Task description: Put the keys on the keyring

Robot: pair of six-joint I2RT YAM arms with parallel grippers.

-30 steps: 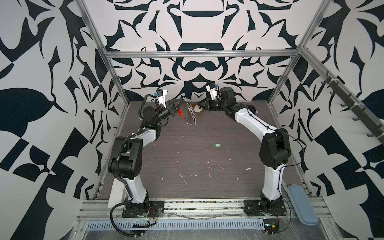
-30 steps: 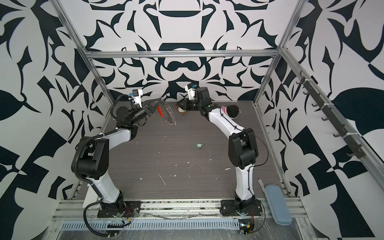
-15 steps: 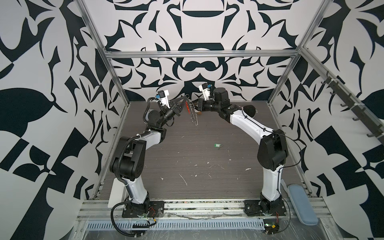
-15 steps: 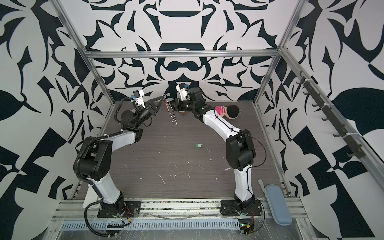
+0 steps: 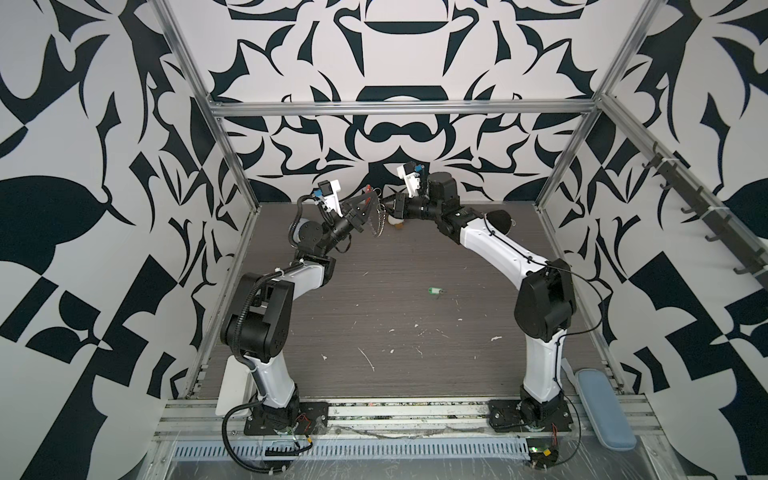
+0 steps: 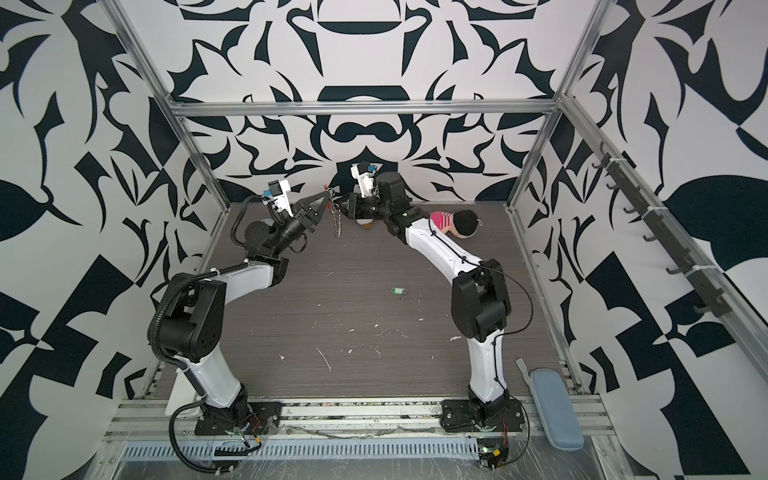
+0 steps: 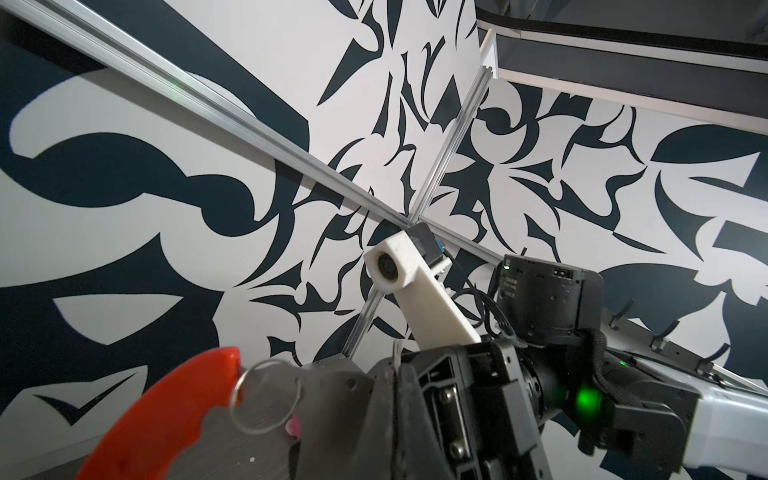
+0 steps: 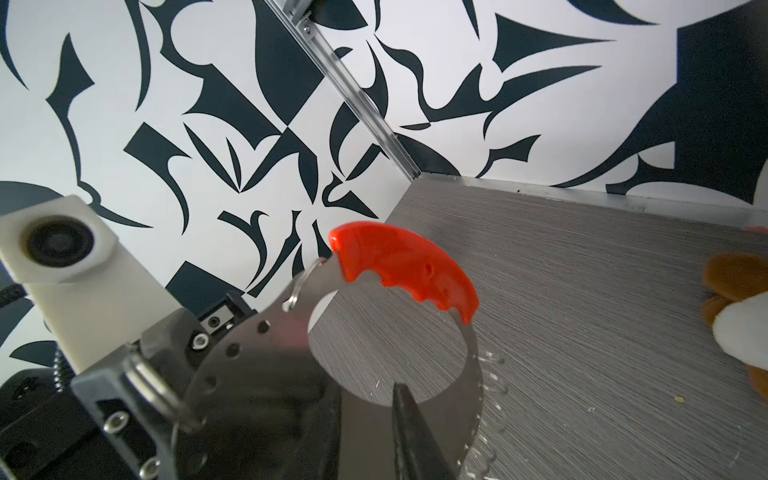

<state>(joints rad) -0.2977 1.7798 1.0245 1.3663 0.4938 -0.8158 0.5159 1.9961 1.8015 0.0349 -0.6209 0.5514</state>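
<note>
The keys (image 5: 434, 291) (image 6: 397, 291) are a small green tag lying alone on the table, right of the middle. The keyring (image 5: 377, 218) (image 6: 336, 219) hangs raised at the back of the table. It is a curved metal plate with an orange-red grip (image 8: 403, 266) (image 7: 166, 415) and a dangling row of small rings. My left gripper (image 5: 369, 198) (image 6: 326, 197) (image 7: 398, 365) is shut on a ring at its top. My right gripper (image 5: 386, 203) (image 6: 338, 203) (image 8: 361, 415) faces it from the right, jaws slightly apart. One dark fingertip (image 8: 401, 399) lies against the plate's hole.
A brown and white plush (image 5: 397, 222) (image 8: 739, 311) sits just behind the grippers. A pink-striped doll with a dark head (image 6: 453, 220) lies at the back right. A blue-grey pad (image 5: 604, 407) rests off the front right corner. White scraps (image 5: 368, 359) dot the front of the table.
My right gripper has swung left from the plush up to the keyring. My left gripper has lifted the keyring slightly and carried it to the right.
</note>
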